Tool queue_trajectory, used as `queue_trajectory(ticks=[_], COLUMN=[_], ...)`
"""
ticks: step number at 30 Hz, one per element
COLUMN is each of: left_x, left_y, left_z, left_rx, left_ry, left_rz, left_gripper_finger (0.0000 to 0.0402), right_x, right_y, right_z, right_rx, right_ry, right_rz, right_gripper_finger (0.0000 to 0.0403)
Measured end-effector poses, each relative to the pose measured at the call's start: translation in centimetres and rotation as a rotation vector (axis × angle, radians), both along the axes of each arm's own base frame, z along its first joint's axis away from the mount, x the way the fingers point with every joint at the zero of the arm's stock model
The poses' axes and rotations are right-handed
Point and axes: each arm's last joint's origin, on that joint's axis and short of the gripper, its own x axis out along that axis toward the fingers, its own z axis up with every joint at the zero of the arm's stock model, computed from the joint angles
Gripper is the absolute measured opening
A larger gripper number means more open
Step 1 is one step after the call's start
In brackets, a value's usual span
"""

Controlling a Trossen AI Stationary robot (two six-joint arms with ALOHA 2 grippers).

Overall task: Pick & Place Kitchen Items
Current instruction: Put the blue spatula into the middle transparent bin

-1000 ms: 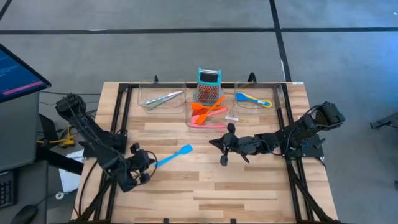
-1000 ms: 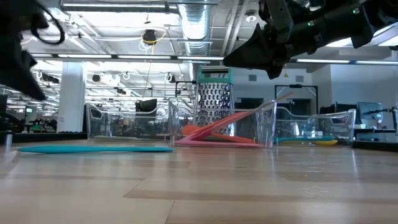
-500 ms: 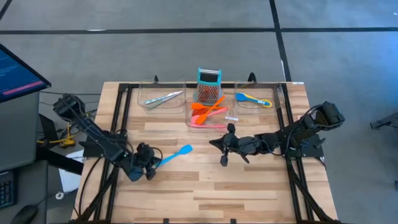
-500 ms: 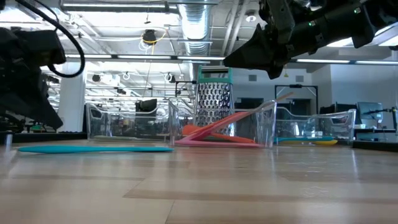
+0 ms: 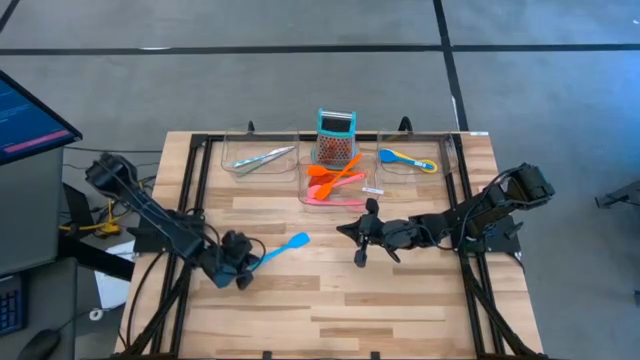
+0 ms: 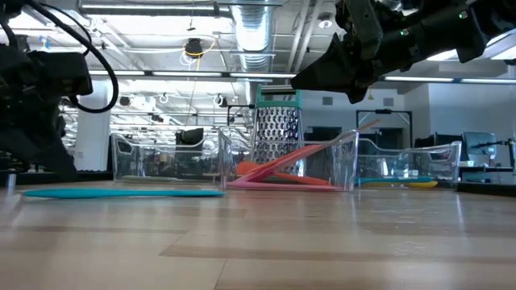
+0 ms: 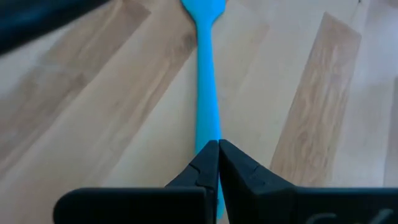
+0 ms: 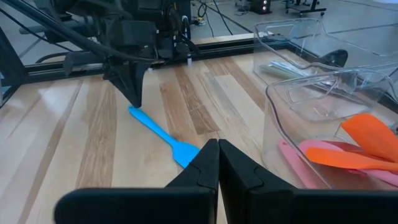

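Observation:
A blue spatula [image 5: 282,248] lies flat on the wooden table, blade toward the far right; it also shows in the left wrist view [image 7: 207,87] and the right wrist view [image 8: 158,134]. My left gripper [image 5: 243,268] is shut, fingers pointing down over the spatula's handle near its free end. My right gripper [image 5: 340,229] is shut and empty, raised above the table's middle. Silvery tongs [image 5: 262,158] lie in the left clear tray. Orange and pink utensils [image 5: 335,181] lie in the middle tray. A blue and yellow spoon [image 5: 408,158] lies in the right tray. My left gripper's shut fingertips [image 7: 217,149] stand over the spatula's handle [image 7: 208,127] near its free end, coming from above. I cannot tell whether they touch it. The spatula lies flat on the table.
Three clear trays stand along the far edge [image 5: 255,150]. A teal-topped metal grater [image 5: 336,138] stands behind the middle tray. A dark frame rims the table [image 5: 195,180]. Bare wood lies toward the near edge [image 5: 340,310].
My left gripper has gone toward the table's right edge and down, to the handle end of the blue spatula. The spatula has stayed where it was.

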Motion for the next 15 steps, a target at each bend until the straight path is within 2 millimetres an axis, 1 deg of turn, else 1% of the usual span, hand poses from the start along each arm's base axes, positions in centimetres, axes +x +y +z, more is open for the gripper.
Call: queue_trajectory(ticks=[7, 15], left_x=[0.4, 0.4], left_y=[-0.4, -0.4], left_z=[-1.0, -1.3], left_rx=[0.002, -0.02], left_ry=[0.031, 0.041], left_rz=[-0.006, 0.021], left_gripper_finger=[0.0001, 0.0001], right_x=[0.0, 0.0], right_y=[0.0, 0.0], right_z=[0.0, 0.0], right_rx=[0.0, 0.001], right_ry=[0.0, -0.001], right_rz=[0.0, 0.0], right_gripper_finger=[0.0, 0.0])
